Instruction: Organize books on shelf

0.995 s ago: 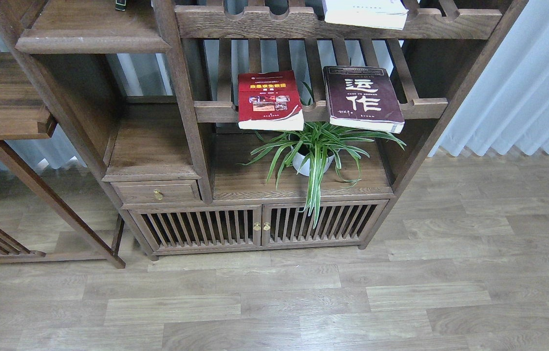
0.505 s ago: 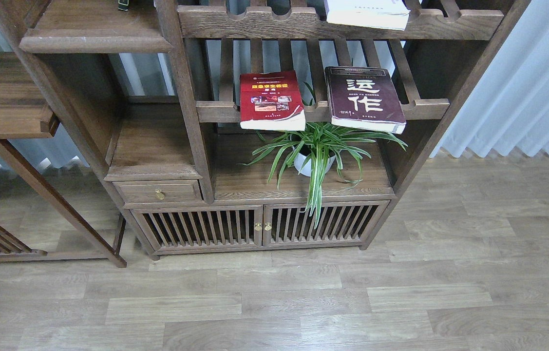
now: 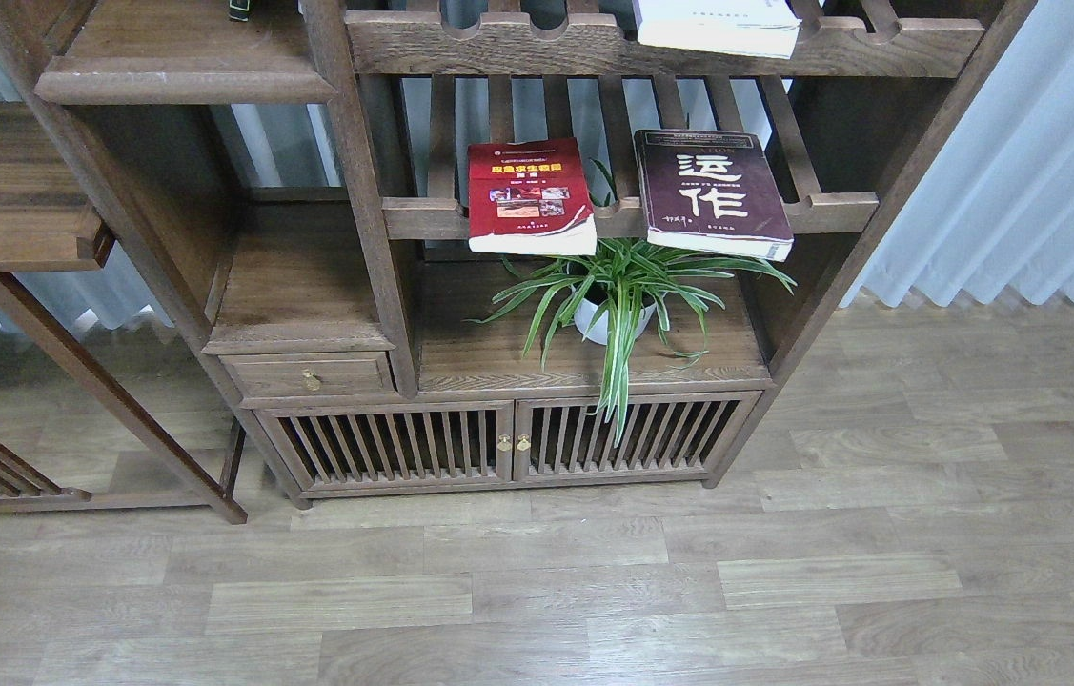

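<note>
A red book (image 3: 527, 195) with a yellow title lies flat on the middle slatted rack, overhanging its front rail. A dark maroon book (image 3: 710, 192) with large white characters lies to its right on the same rack. A white book (image 3: 718, 24) lies on the upper slatted rack at the top edge. A solid dark-brown plank shelf (image 3: 174, 62) with a rounded front edge is at the upper left; a small dark object sits at its back. Neither of my grippers nor arms is in view.
A potted spider plant (image 3: 618, 295) stands on the cabinet top below the two books. A lower solid shelf (image 3: 298, 286) sits above a small drawer (image 3: 308, 376). Slatted cabinet doors (image 3: 508, 440) are at the bottom. A second wooden unit (image 3: 3, 191) stands left. White curtain at right.
The whole view has shifted very slightly; the books and plant keep their places.
</note>
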`<state>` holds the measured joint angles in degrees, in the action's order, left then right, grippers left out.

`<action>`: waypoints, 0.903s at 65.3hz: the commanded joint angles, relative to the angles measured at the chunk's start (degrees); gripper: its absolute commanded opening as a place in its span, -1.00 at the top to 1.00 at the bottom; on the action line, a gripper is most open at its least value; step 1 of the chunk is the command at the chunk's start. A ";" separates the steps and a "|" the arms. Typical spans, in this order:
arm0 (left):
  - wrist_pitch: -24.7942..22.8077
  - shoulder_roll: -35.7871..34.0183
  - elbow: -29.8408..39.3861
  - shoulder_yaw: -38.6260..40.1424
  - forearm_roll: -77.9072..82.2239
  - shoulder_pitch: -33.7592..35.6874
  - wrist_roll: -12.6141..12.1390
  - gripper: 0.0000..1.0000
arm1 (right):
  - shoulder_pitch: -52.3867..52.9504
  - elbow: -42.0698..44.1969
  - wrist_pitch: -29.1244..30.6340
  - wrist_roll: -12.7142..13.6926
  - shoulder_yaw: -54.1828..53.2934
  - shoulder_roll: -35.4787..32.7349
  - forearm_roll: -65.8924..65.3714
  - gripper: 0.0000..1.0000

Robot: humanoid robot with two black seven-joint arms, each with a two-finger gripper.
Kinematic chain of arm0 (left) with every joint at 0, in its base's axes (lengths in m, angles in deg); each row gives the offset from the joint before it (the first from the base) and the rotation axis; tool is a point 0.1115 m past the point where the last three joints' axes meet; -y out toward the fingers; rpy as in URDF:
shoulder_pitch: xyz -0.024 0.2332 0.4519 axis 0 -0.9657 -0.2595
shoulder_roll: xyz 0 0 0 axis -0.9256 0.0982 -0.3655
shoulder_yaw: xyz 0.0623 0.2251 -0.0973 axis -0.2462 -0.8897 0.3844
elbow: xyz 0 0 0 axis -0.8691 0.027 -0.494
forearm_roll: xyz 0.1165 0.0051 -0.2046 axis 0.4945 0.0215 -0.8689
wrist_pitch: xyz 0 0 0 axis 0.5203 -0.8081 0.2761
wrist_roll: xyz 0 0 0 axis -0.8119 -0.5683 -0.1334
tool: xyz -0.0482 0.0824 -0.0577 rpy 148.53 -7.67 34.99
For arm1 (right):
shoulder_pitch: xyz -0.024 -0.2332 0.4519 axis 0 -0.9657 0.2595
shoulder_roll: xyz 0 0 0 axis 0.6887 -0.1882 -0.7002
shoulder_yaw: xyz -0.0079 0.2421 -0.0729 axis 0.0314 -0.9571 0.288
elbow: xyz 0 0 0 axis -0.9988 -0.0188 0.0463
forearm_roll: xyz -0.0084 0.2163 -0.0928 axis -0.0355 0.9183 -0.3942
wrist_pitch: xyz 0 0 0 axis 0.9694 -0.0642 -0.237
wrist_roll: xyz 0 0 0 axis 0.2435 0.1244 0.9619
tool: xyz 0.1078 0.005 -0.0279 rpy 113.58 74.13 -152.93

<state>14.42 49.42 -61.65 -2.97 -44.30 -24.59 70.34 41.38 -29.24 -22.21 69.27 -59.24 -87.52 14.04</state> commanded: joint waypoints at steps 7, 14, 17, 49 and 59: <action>0.01 0.00 -5.45 -0.08 0.00 -0.02 -0.02 -1.00 | 0.00 0.00 0.00 0.00 -0.01 0.00 0.00 -0.99; 0.01 0.00 -5.45 0.01 0.00 -0.02 0.06 -1.00 | 0.00 0.00 0.00 0.00 -0.01 0.00 0.00 -0.99; 0.01 0.00 -5.45 0.01 0.00 -0.02 0.06 -1.00 | 0.00 0.00 0.00 0.00 -0.01 0.00 0.00 -0.99; 0.01 0.00 -5.45 -0.08 0.00 -0.02 -0.02 -1.00 | 0.00 0.00 0.00 0.00 -0.01 0.00 0.00 -0.99; 0.01 0.00 -5.45 0.01 0.00 -0.02 0.06 -1.00 | 0.00 0.00 0.00 0.00 -0.01 0.00 0.00 -0.99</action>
<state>14.42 49.42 -61.65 -3.01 -44.29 -24.61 70.34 41.38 -29.25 -22.21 69.28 -59.25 -87.52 14.04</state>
